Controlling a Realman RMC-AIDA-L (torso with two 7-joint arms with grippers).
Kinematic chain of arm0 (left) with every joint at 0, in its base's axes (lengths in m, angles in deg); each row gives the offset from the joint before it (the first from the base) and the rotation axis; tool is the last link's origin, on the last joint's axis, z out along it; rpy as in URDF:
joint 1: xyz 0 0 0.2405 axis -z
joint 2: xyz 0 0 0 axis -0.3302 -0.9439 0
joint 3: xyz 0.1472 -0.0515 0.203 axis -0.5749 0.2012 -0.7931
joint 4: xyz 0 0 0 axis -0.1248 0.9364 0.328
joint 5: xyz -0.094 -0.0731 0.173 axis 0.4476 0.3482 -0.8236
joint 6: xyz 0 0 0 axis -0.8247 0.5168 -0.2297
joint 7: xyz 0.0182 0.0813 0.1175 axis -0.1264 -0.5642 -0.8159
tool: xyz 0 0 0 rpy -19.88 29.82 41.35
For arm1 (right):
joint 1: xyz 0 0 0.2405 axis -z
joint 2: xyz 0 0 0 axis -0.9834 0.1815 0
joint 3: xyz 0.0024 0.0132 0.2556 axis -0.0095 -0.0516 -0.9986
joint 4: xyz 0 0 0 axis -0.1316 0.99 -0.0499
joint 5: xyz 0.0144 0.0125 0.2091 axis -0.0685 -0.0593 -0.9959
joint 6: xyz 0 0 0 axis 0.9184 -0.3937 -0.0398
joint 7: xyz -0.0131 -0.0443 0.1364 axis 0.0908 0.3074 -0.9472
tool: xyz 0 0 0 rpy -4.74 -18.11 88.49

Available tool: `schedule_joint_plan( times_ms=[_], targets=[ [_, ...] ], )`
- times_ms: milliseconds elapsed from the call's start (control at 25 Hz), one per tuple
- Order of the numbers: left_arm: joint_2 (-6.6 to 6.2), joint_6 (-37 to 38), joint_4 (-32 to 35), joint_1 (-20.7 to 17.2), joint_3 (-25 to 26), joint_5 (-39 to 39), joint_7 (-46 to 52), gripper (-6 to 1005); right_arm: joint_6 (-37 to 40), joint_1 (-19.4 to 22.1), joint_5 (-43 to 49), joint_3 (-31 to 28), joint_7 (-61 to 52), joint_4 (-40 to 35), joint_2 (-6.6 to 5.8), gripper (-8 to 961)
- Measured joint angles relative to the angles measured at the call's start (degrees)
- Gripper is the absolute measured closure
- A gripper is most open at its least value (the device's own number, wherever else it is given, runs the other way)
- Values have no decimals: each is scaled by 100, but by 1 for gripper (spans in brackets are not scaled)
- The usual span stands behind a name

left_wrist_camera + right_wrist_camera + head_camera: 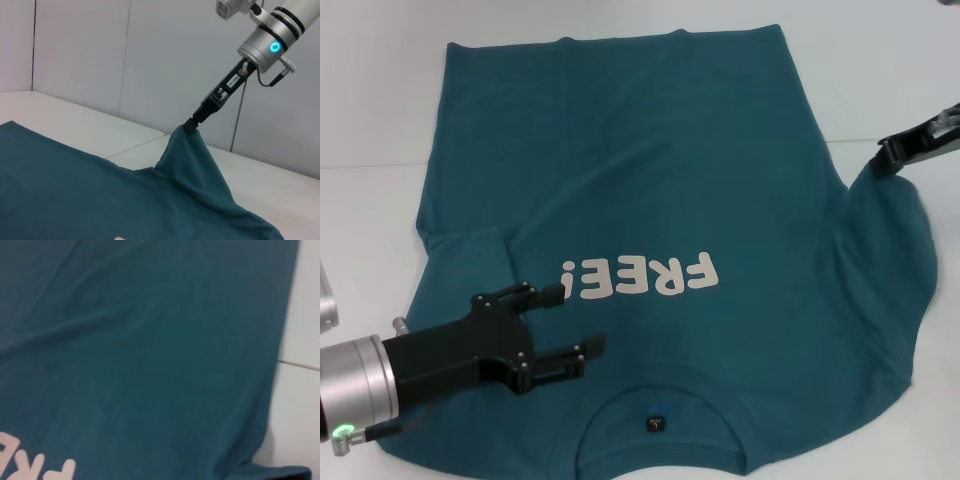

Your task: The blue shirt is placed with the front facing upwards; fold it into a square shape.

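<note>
Blue shirt (720,190): spread front-up over the centre of the head view, the collar toward the bottom edge of the frame and the hem toward the top; it covers most of the white tabletop (880,70).
Chest print (640,277): off-white "FREE!" lettering, seen upside down, just below the middle of the head view; part of it shows again in the lower left corner of the right wrist view.
Collar label (657,424): small dark square inside the round ribbed neck, bottom centre of the head view.
Left sleeve: folded in over the body of the shirt at the centre left of the head view, making a darker flap.
Left claw (565,325): black, on a silver wrist entering from the lower left of the head view; its two fingers are spread apart and grasp nothing, poised over the shirt's shoulder area between the folded sleeve and the collar.
Right claw (888,157): black, entering from the right edge of the head view; clenched on a pinch of the shirt's sleeve edge, which rises from the tabletop in a tented peak, seen clearly at centre right of the left wrist view.
Tabletop: white, bare along the top, left and right margins of the head view.
</note>
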Motion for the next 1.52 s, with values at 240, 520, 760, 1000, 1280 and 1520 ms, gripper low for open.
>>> schedule_joint_plan(
  times_ms=[240,520,760,1000,1280,1520],
  targets=[
    [0,1,0,0,7,-6,0,164,11,-188,121,284,-64,117,123,840],
    [-7,1,0,15,6,-8,-4,164,-123,-351,133,627,-183,394,247,834],
    [-9,0,0,17,6,-16,-6,164,-420,-513,138,865,-244,789,331,828],
    [-9,0,-12,14,6,-20,-42,164,-672,-612,142,1140,-289,1022,462,822],
    [-9,0,-26,7,7,-3,-69,163,-620,-646,142,1208,-293,1006,568,659],
    [-8,1,-31,6,6,3,-70,162,-533,-539,135,1164,-448,955,473,369]
  ],
)
